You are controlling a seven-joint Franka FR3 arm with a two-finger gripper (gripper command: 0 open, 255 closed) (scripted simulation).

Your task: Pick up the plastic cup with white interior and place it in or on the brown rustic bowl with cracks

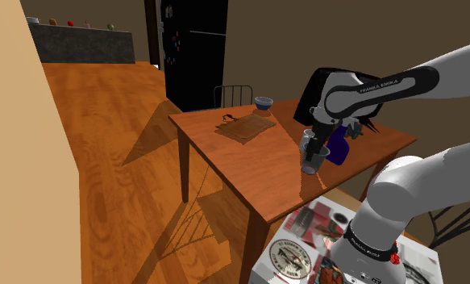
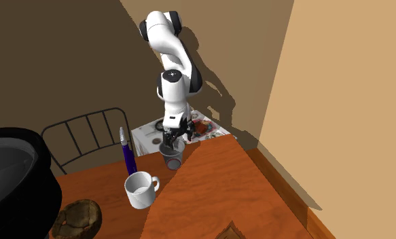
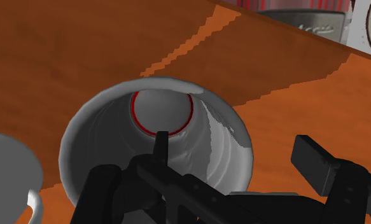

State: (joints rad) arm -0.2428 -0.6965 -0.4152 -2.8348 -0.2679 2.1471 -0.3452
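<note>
Gripper [image 2: 172, 145] is straddling grey cup [image 2: 173, 161] wall, fingers spread: one inside the white interior, one outside, gap showing. Cup is standing at table [image 2: 217, 190] edge beside blue bottle [image 2: 127, 155]. Arm [image 1: 378, 87] is showing "FRANKA EMIKA".

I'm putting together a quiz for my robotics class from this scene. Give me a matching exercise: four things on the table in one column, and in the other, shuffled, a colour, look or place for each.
Things:
1. cup
2. mug
3. bowl
4. bottle

Descriptions:
A. dark blue
B. white, with a handle
C. right under the hand
D. brown and cracked

Pairs: 1-C, 2-B, 3-D, 4-A.
</note>
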